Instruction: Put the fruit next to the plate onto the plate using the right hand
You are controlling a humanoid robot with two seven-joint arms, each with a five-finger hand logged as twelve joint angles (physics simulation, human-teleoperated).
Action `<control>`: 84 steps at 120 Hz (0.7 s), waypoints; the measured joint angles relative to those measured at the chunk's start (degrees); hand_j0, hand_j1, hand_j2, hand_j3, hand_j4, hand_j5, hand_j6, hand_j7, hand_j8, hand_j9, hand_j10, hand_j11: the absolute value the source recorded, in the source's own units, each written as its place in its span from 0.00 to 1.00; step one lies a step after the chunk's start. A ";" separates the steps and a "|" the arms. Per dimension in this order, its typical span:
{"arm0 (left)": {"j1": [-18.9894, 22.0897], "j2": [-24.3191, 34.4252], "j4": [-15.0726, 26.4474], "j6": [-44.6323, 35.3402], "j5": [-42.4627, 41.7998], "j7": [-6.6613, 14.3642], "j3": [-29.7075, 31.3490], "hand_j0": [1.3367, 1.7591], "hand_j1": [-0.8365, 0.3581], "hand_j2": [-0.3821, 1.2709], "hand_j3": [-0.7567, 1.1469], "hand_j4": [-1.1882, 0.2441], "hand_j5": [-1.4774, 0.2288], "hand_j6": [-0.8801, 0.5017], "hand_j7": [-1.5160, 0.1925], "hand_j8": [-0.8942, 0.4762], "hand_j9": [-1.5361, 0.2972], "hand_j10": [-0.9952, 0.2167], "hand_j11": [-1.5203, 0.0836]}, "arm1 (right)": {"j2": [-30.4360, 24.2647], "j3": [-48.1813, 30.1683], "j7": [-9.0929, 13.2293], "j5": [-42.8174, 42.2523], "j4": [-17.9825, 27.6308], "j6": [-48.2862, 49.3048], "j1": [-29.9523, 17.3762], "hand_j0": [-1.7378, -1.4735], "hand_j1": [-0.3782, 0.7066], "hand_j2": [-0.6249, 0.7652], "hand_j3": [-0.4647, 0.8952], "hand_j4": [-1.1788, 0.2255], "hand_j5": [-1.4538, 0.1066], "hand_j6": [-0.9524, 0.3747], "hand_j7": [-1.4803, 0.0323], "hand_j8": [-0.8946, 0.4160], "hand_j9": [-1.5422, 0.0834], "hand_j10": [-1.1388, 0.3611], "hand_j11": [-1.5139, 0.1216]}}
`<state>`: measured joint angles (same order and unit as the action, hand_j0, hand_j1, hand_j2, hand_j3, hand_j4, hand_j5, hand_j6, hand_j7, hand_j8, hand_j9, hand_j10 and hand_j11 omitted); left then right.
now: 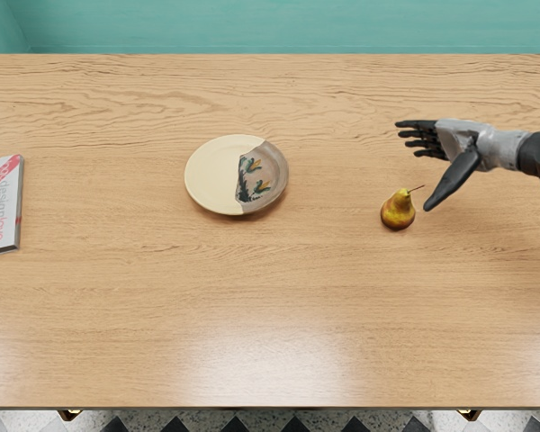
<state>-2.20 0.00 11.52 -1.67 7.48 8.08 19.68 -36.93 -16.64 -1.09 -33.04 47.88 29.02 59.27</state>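
Teal wall [270, 22] ran along the back, and below it a broad wooden table [270, 306] with a pale grain filled nearly the whole head view, a strip of black-and-white checkered floor [207, 423] showing under its front edge. From the picture's right edge the right arm came in above the table, dark at the forearm and grey at the wrist, ending in the right hand [450, 146]. Its fingers [417, 135] were dark, slightly spread and stretched out toward the left, grasping nothing, while the thumb [445, 184] pointed down and to the left, away from the other four. The pear [398, 210], yellow with a browner base and a thin stem slanting up to the right, stood upright on the bare wood, off the plate, just below the fingers and just beside the thumb's tip, on its left. Whether the thumb tip and the stem touched could not be told. The plate [211, 175] lay well apart from the fingers, farther out in the direction they pointed and a little lower in the picture, with the pear between it and the thumb. It was round and cream-coloured, with a greyish painted patch bearing a leafy motif on the side facing the fingers. Far beyond the plate from the fingertips, at the left edge, a book [0, 202] with a red and white cover lay flat, partly cut off by the frame
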 joint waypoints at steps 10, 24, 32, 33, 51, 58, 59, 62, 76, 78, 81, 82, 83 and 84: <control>0.00 0.00 0.00 0.00 0.00 0.00 0.00 0.76 0.99 0.23 0.40 0.83 0.87 0.64 0.89 0.65 0.84 0.82 0.95 | 1.75 0.25 -0.38 -4.48 -0.63 -1.00 0.17 0.30 0.06 0.45 0.34 0.82 0.91 0.69 0.95 0.66 0.92 0.74 0.90; 0.00 0.00 0.00 0.00 0.00 0.00 0.00 0.76 0.99 0.23 0.40 0.83 0.87 0.64 0.89 0.65 0.84 0.82 0.95 | 2.71 0.63 -2.02 -10.42 -0.97 -3.43 0.03 0.30 0.06 0.45 0.34 0.82 0.91 0.69 0.95 0.66 0.92 0.74 0.90; 0.00 0.00 0.00 0.00 0.00 0.00 0.00 0.76 0.99 0.23 0.40 0.83 0.87 0.64 0.89 0.65 0.84 0.82 0.95 | 3.01 0.91 -2.92 -12.03 -1.01 -4.10 -0.13 0.30 0.06 0.45 0.34 0.82 0.91 0.69 0.95 0.66 0.92 0.74 0.90; 0.00 0.00 0.00 0.00 0.00 0.00 0.00 0.76 0.99 0.23 0.40 0.83 0.87 0.64 0.89 0.65 0.84 0.82 0.95 | 3.09 0.97 -3.02 -12.17 -0.98 -4.16 -0.15 0.30 0.06 0.45 0.34 0.82 0.91 0.69 0.95 0.66 0.92 0.74 0.90; 0.00 0.00 0.00 0.00 0.00 0.00 0.00 0.76 0.99 0.23 0.40 0.83 0.87 0.64 0.89 0.65 0.84 0.82 0.95 | 3.95 1.97 -3.90 -13.45 -0.49 -4.72 -0.89 0.30 0.06 0.45 0.34 0.82 0.91 0.69 0.95 0.66 0.92 0.74 0.90; 0.00 0.00 0.00 0.00 0.00 0.00 0.01 0.76 0.99 0.23 0.40 0.83 0.87 0.64 0.89 0.65 0.84 0.82 0.95 | 4.28 2.56 -4.02 -13.66 -0.25 -4.82 -1.11 0.30 0.06 0.45 0.34 0.82 0.91 0.69 0.95 0.66 0.92 0.74 0.90; 0.00 0.00 0.00 0.00 0.00 0.00 0.01 0.76 0.99 0.23 0.40 0.83 0.87 0.64 0.89 0.65 0.84 0.82 0.95 | 4.32 2.64 -4.02 -13.69 -0.12 -4.84 -1.14 0.30 0.06 0.45 0.34 0.82 0.91 0.69 0.95 0.66 0.92 0.74 0.90; 0.00 0.00 0.00 0.00 0.00 0.00 0.02 0.76 0.99 0.23 0.40 0.83 0.87 0.64 0.89 0.65 0.84 0.82 0.95 | 4.36 2.83 -4.03 -13.76 0.45 -4.91 -1.22 0.30 0.06 0.45 0.34 0.82 0.91 0.69 0.95 0.66 0.92 0.74 0.90; 0.00 0.00 0.00 0.00 0.00 0.00 0.01 0.76 0.99 0.23 0.40 0.83 0.87 0.64 0.89 0.65 0.84 0.82 0.95 | 2.73 4.50 -3.86 -14.23 5.84 -9.31 -1.53 0.30 0.06 0.45 0.34 0.82 0.91 0.69 0.95 0.66 0.92 0.74 0.90; 0.00 0.00 0.00 0.00 0.00 0.00 0.01 0.76 0.99 0.23 0.40 0.83 0.87 0.64 0.89 0.65 0.84 0.82 0.95 | 2.61 4.70 -3.84 -14.28 6.32 -9.75 -1.54 0.30 0.06 0.45 0.34 0.82 0.91 0.69 0.95 0.66 0.92 0.74 0.90; 0.00 0.00 0.00 0.00 0.00 0.00 0.00 0.76 0.99 0.23 0.40 0.83 0.87 0.64 0.89 0.65 0.84 0.82 0.95 | 2.46 4.94 -3.81 -14.37 6.88 -10.32 -1.56 0.30 0.06 0.45 0.34 0.82 0.91 0.69 0.95 0.66 0.92 0.74 0.90; 0.00 0.00 0.00 0.00 0.00 0.00 0.00 0.76 0.99 0.23 0.40 0.83 0.87 0.64 0.89 0.65 0.84 0.82 0.95 | 2.40 5.02 -3.80 -14.39 7.05 -10.48 -1.57 0.30 0.06 0.45 0.34 0.82 0.91 0.69 0.95 0.66 0.92 0.74 0.90; 0.00 0.00 0.00 0.00 0.00 0.00 0.00 0.76 0.99 0.23 0.40 0.83 0.87 0.64 0.89 0.65 0.84 0.82 0.95 | 2.34 5.08 -3.80 -14.41 7.19 -10.63 -1.57 0.30 0.06 0.45 0.34 0.82 0.91 0.69 0.95 0.66 0.92 0.74 0.90; 0.00 0.00 0.00 0.00 0.00 0.00 0.01 0.76 0.99 0.23 0.40 0.83 0.87 0.64 0.89 0.65 0.84 0.82 0.95 | 2.27 5.15 -3.80 -14.42 7.33 -10.77 -1.58 0.30 0.06 0.45 0.34 0.82 0.91 0.69 0.95 0.66 0.92 0.74 0.90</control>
<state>-2.20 0.00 11.51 -1.67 7.48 8.08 19.69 -34.66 -11.49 -4.88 -47.47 55.22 18.26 57.68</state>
